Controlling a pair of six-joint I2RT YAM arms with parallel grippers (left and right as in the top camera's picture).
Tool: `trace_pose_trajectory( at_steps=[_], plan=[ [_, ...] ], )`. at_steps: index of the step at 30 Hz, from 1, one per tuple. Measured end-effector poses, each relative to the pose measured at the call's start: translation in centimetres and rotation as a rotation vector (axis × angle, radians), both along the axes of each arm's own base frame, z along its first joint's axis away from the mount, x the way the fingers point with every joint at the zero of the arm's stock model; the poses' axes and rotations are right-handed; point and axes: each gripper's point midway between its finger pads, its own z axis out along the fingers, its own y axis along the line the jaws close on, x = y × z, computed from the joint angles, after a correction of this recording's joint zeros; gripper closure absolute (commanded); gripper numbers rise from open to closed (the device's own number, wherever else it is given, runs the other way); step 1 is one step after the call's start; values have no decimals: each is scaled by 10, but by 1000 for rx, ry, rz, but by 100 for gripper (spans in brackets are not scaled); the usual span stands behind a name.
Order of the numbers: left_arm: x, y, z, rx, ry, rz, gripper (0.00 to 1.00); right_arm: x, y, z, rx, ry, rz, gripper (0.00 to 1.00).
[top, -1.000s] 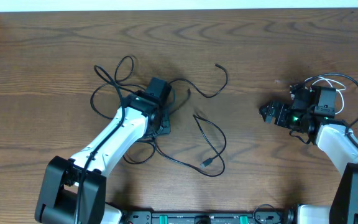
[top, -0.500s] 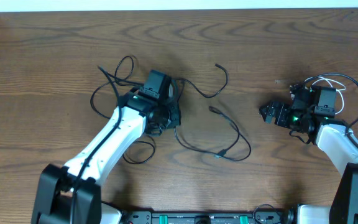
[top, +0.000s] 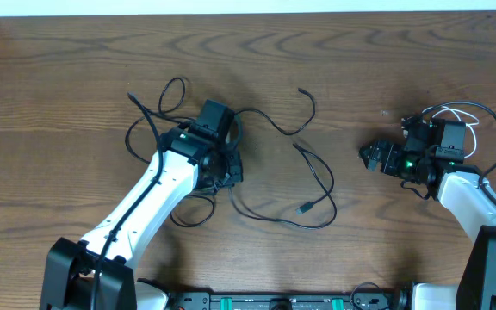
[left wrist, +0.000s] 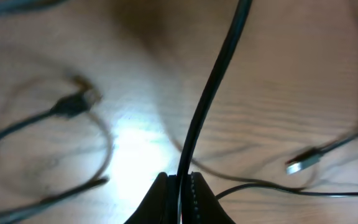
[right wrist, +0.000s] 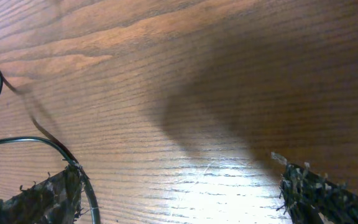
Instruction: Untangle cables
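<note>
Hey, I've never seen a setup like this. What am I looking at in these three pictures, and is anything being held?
These are two robot arms at a wooden table. The wide picture looks straight down from above; the other two come from a small camera on each wrist, close to the wood. Thin black cables lie in loose loops on the table, and a white cable curls by the right arm. The left hand is shut on one black cable, which runs up from its fingers in its wrist picture. The right hand is open and holds nothing.
</note>
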Motion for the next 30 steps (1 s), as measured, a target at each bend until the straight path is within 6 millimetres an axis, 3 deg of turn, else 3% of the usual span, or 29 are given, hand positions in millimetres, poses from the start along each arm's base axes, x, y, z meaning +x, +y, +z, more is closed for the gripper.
trace_pose_trajectory(
  at_steps=[1,2,4,6,7,9,16,21,30],
  plan=[
    [-4,5,-2,24,16,14,92,0,0,0,0,0,0,1],
    [-6,11,-4,53,26,33,85,0,0,0,0,0,0,1],
    [-7,21,-7,108,24,55,57,0,0,0,0,0,0,1],
    [-5,28,-8,145,12,82,41,0,0,0,0,0,0,1],
    [-3,30,-8,155,3,91,38,0,0,0,0,0,0,1],
    [3,32,-7,166,-23,104,37,0,0,0,0,0,0,1],
    [52,43,4,196,-225,185,40,0,0,0,0,0,0,1],
    [67,52,3,242,-281,218,43,0,0,0,0,0,0,1],
    [65,59,-43,337,-177,206,44,0,0,0,0,0,0,1]
  ],
)
